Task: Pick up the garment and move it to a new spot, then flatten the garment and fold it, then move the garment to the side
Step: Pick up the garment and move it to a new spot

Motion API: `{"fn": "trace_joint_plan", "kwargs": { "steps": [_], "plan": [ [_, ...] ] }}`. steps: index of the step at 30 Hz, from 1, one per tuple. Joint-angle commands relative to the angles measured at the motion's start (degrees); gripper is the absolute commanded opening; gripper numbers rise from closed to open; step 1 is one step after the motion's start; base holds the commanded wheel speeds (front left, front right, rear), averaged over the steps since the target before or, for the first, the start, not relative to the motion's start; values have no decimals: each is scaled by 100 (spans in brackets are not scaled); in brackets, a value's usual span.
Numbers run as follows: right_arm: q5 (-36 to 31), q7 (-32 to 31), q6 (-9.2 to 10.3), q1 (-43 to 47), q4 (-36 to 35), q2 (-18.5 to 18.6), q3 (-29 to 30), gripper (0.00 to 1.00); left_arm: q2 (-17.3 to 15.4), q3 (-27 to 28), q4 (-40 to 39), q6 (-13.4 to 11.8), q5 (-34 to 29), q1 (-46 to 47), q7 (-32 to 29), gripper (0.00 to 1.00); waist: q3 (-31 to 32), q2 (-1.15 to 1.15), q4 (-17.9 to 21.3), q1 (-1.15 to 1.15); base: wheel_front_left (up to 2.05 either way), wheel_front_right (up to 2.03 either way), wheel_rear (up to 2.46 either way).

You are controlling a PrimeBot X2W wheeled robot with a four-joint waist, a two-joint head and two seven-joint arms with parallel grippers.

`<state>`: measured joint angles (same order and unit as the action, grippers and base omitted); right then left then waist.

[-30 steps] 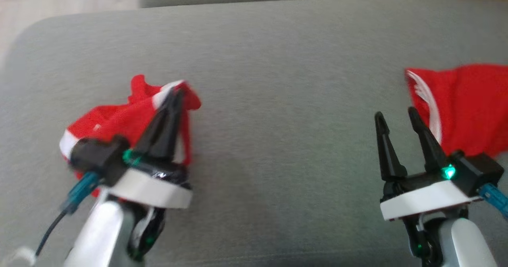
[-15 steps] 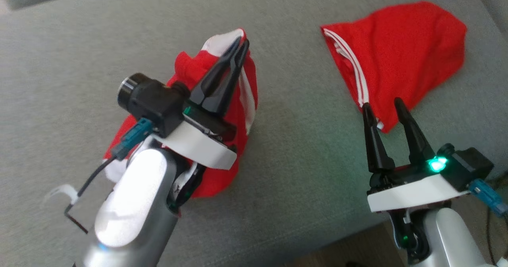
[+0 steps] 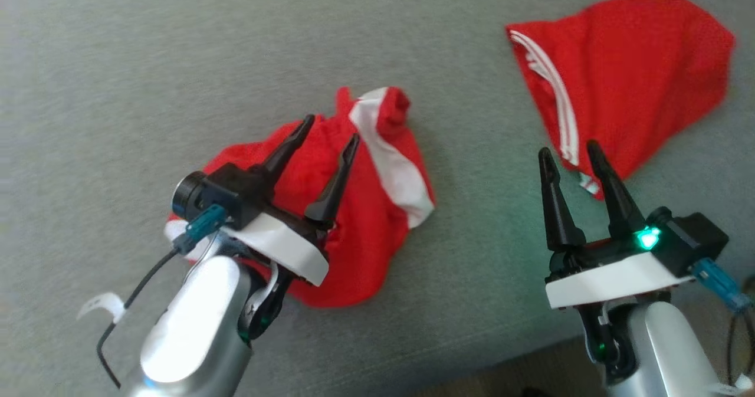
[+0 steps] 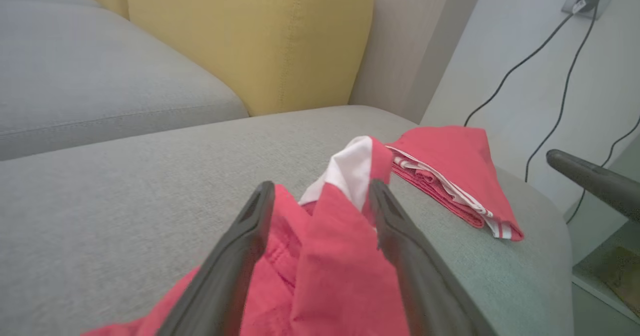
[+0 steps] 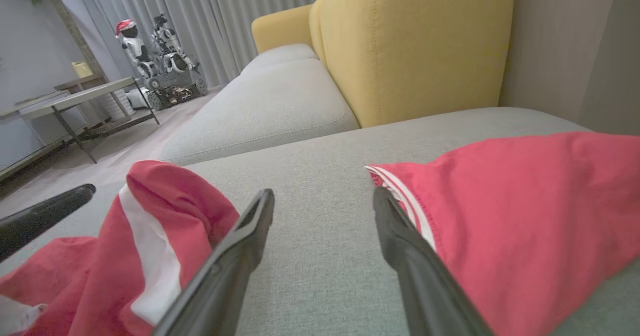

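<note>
A crumpled red garment with a broad white band lies in a heap on the grey sofa cushion. My left gripper hovers open just over it, and cloth shows between its fingers without being pinched. In the left wrist view the garment bunches up between the spread fingers of that gripper. My right gripper stands open over bare cushion, its fingertips at the near corner of a second, folded red garment. From the right wrist, that gripper sits between the heap and the folded piece.
The cushion's front edge runs along the lower right, with floor beyond. A yellow backrest rises behind the seat. Cables hang on the wall past the sofa's end. A low table and another robot stand across the room.
My left gripper has opened and let go of the crumpled garment, which has dropped and spread on the cushion. The head camera has turned. The right gripper stays open.
</note>
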<state>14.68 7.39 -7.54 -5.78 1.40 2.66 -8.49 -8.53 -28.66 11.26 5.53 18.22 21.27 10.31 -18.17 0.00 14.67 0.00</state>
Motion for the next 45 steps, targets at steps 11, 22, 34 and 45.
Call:
{"fn": "trace_joint_plan", "kwargs": {
  "steps": [11,22,34,45],
  "plan": [
    [-378,-352,5,44,-304,22,145,100,-298,1091,-377,-710,68,-381,432,100,728,0,-1130,0,0,0,0],
    [-451,-589,5,330,-375,21,298,100,-673,1890,-476,-1046,210,-1387,465,100,1214,0,-1609,0,0,0,0],
    [-510,-741,5,758,-378,21,351,100,-797,1815,-662,-1000,292,-2056,353,100,1663,0,-1597,0,0,0,0],
    [-473,-827,5,1052,-499,21,454,100,-820,1747,-836,-1112,331,-2450,241,100,1923,0,-1546,0,0,0,0]
  ]
}}
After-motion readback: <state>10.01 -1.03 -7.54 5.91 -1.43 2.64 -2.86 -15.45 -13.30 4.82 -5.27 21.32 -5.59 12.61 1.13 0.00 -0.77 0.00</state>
